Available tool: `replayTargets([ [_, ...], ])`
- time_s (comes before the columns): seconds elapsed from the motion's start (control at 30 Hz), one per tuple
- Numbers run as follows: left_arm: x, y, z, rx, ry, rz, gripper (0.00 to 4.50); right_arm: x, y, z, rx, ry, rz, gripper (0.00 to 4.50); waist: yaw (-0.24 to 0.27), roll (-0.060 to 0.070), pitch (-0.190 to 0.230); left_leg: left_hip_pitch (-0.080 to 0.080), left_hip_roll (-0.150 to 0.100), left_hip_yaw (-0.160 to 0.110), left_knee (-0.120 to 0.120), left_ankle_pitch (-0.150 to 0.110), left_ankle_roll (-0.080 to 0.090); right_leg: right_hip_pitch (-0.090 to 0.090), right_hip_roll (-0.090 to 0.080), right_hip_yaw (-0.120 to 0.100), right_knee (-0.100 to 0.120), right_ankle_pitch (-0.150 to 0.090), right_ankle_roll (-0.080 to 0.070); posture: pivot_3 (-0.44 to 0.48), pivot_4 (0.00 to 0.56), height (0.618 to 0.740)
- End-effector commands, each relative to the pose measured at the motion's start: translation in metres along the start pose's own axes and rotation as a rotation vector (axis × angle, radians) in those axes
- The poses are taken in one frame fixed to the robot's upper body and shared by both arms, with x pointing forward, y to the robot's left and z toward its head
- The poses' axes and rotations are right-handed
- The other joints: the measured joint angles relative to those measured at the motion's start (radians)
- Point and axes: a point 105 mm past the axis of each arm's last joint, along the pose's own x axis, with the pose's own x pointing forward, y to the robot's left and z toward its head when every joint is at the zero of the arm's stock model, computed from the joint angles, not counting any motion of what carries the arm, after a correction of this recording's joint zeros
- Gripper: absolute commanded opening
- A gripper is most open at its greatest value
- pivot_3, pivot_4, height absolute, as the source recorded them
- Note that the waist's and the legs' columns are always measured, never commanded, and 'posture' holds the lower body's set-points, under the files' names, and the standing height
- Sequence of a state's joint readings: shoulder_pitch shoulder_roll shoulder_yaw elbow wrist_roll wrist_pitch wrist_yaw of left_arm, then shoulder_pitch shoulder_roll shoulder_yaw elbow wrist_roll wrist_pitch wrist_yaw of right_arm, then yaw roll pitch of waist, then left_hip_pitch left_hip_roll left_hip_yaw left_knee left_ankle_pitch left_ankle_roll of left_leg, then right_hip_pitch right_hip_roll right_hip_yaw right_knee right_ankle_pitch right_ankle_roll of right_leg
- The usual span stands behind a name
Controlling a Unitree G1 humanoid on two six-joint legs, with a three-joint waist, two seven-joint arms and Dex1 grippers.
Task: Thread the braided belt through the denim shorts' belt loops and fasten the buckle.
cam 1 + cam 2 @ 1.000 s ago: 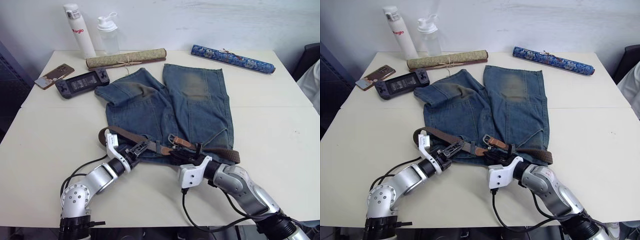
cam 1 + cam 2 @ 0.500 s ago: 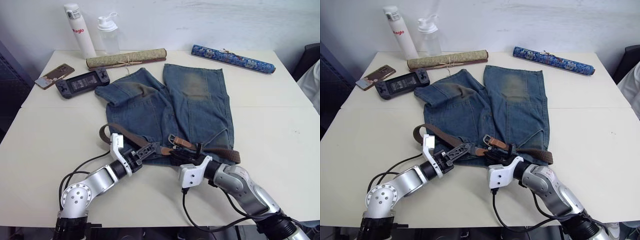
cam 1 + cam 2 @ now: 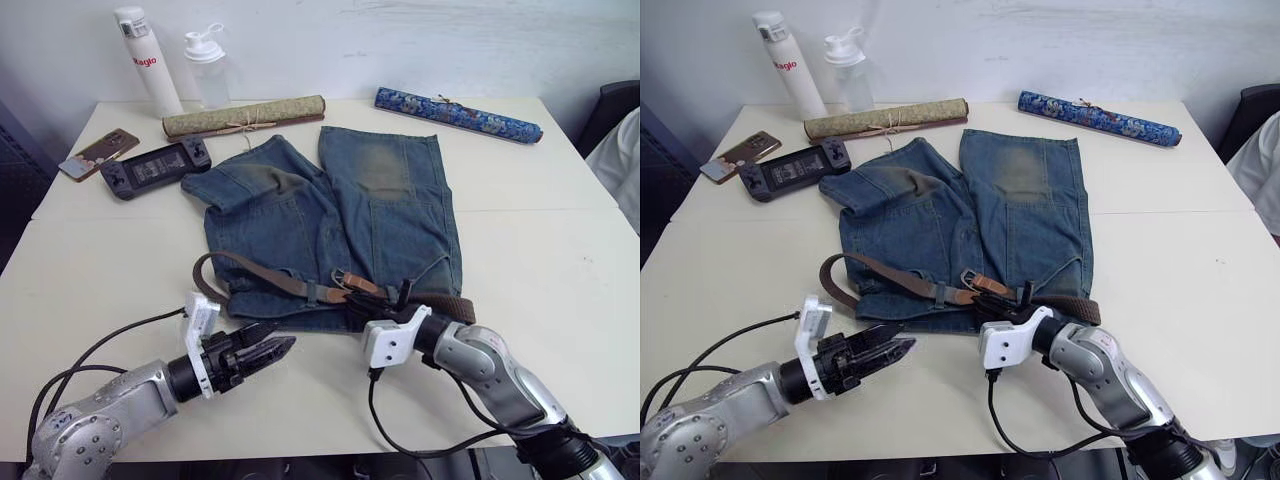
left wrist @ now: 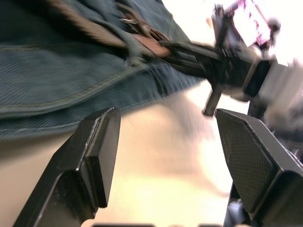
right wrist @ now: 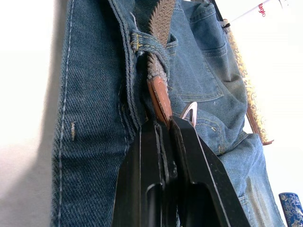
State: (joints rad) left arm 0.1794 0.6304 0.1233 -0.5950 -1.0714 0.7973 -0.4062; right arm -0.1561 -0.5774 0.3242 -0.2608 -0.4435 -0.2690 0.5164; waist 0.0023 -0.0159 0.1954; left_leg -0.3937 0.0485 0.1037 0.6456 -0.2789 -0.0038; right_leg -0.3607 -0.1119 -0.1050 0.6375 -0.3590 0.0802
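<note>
While my right gripper [image 5: 163, 124] pinches the brown braided belt [image 3: 262, 274] on the faded denim shorts [image 3: 330, 215], my left gripper [image 3: 268, 350] hovers spread nearby.

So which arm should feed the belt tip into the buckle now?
Right, likely. The right gripper is shut on the braided belt's tan tip, beside the buckle. The left gripper hangs open over bare table, off the denim shorts.

I seem to be in an office or lab room: a plain white table [image 3: 560, 260] against a bare white wall [image 3: 400, 40], with a phone [image 3: 98, 153], a handheld game console [image 3: 155, 168], two bottles [image 3: 145, 62] and the edge of a black chair [image 3: 608, 112].
</note>
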Motion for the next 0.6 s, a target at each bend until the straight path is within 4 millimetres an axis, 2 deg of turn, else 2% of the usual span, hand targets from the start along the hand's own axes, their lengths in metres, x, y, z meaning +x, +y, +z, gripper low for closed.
replayTargets([
  [0.03,0.007,-0.002,0.003,0.067,-0.043,-0.005,3.51,-0.006,-0.015,0.01,-0.035,-0.038,-0.043,0.0,-0.002,0.0,0.0,0.0,0.0,0.0,0.0,0.0,0.0,0.0,0.0,0.0,0.0,0.0,0.0,0.0,0.15,0.717],
  [0.1,0.01,0.001,0.002,0.08,-0.041,0.001,3.51,-0.008,-0.016,0.011,-0.041,-0.039,-0.039,0.0,-0.003,0.0,0.0,-0.001,0.001,0.0,0.0,0.0,0.0,-0.001,0.0,0.0,0.0,0.0,0.0,0.0,0.15,0.717],
  [0.23,0.014,0.03,-0.03,0.138,0.133,0.129,3.51,-0.013,-0.019,0.014,-0.043,-0.044,-0.042,0.0,-0.002,0.0,0.0,-0.002,0.0,0.0,0.0,0.0,0.0,-0.001,0.0,-0.001,0.0,0.0,0.0,0.0,0.15,0.717],
  [0.33,0.011,0.045,-0.051,0.163,0.24,0.172,3.51,-0.017,-0.025,0.018,-0.053,-0.049,-0.05,0.0,0.004,0.001,-0.001,-0.001,0.0,-0.001,0.0,0.0,0.001,-0.001,0.0,-0.001,0.0,0.0,0.0,0.0,0.15,0.717],
  [0.47,0.004,0.048,-0.071,0.146,0.312,0.164,3.51,-0.033,-0.041,0.013,-0.075,-0.007,-0.079,0.0,0.006,0.004,-0.003,0.002,0.0,0.0,0.0,-0.002,0.001,0.002,-0.001,0.0,0.0,0.0,0.0,0.0,0.15,0.717],
  [0.6,-0.001,0.052,-0.077,0.12,0.318,0.178,3.51,-0.056,-0.063,0.004,-0.095,0.049,-0.113,0.0,0.007,0.007,-0.005,0.003,0.0,0.0,0.0,-0.003,0.002,0.002,-0.001,0.0,0.0,0.0,0.0,0.0,0.15,0.717],
])
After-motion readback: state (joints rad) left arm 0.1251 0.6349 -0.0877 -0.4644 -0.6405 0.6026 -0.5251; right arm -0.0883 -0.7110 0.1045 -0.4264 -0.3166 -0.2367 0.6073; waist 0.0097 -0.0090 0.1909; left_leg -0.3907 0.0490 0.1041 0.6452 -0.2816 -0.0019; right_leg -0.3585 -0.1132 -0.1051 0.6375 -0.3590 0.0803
